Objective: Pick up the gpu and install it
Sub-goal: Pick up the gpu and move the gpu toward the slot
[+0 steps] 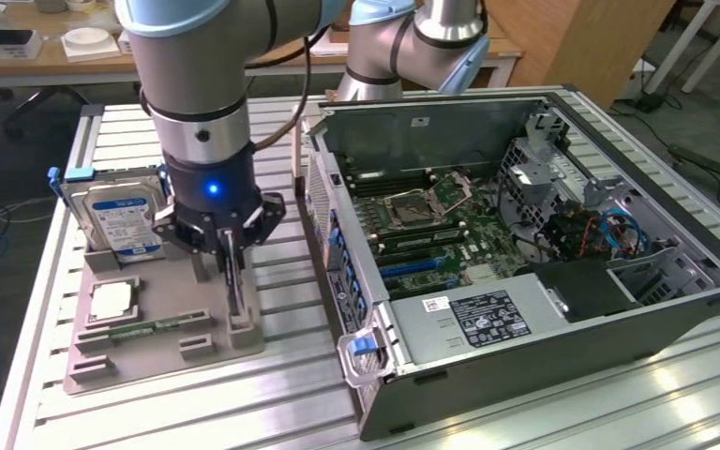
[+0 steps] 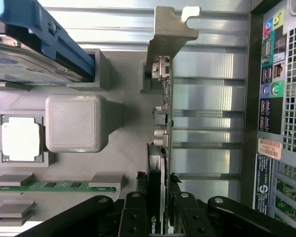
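Black pincer (image 2: 158, 200) — vertical; tight on gpu (image 2: 163, 118)

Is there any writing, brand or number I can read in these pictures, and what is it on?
Only one name reads clearly.
Blue label on the hard drive: too small.
Black label on the power supply: too small.
Orange sticker on the computer case: blurred.
Pale emblem on the gpu: NVIDIA.

Ext. cam: high, angled down over tray (image 1: 97, 364) & PC case (image 1: 561, 349); wrist cam close (looking down), shares both.
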